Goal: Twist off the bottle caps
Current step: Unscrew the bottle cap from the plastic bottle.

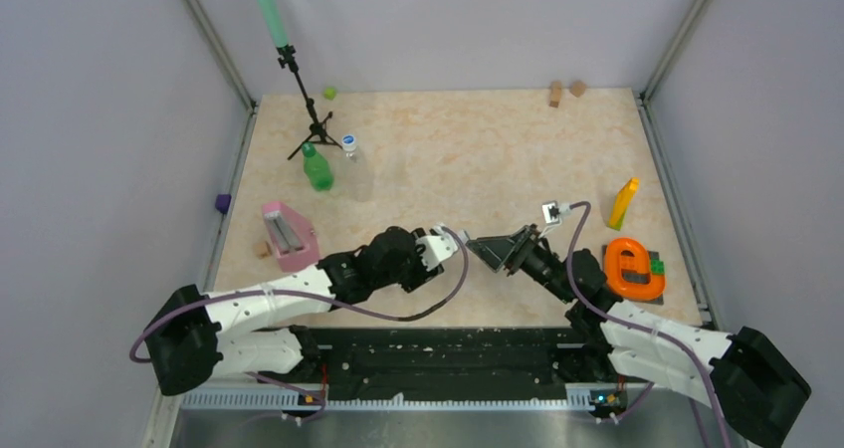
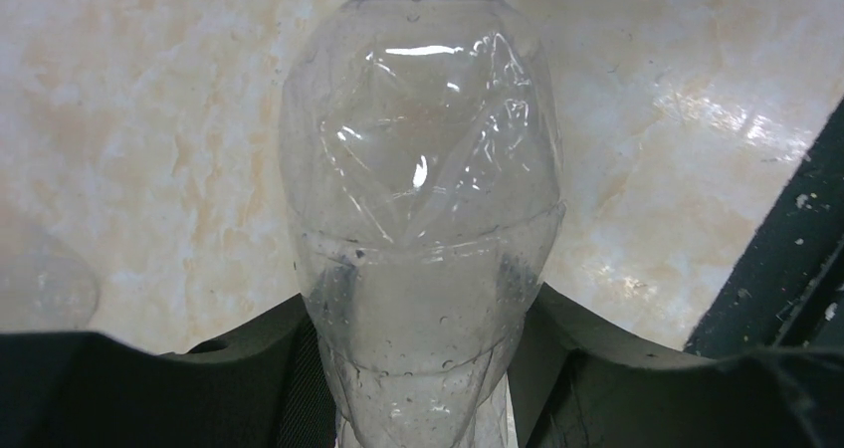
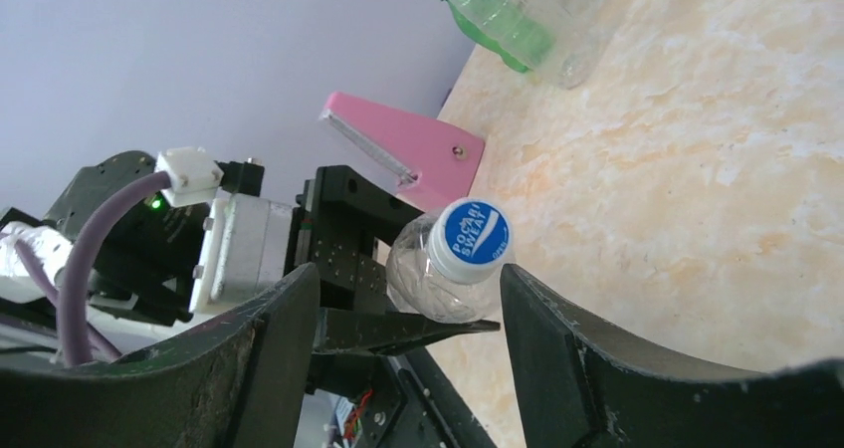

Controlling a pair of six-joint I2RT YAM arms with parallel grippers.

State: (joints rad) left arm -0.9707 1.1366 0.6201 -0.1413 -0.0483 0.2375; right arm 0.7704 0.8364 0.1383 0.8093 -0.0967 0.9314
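My left gripper [image 1: 441,246] is shut on the body of a clear bottle [image 2: 423,199], held level above the table with its neck pointing right. The bottle's blue cap [image 3: 472,239] is on and faces my right gripper [image 3: 408,304], which is open. The cap sits just beyond the fingertips, close to the right-hand finger [image 3: 567,358] and not gripped. In the top view my right gripper [image 1: 501,252] is right next to the left one. A green bottle [image 1: 317,167] with a dark green cap and a second clear bottle [image 1: 356,172] with a blue cap [image 1: 349,141] stand upright at the back left.
A pink holder [image 1: 289,235] lies behind my left arm. An orange ring-shaped toy [image 1: 634,269] and a yellow block [image 1: 624,202] are at the right. A black tripod [image 1: 304,100], a lime lump [image 1: 328,94] and wooden blocks [image 1: 567,91] stand at the back.
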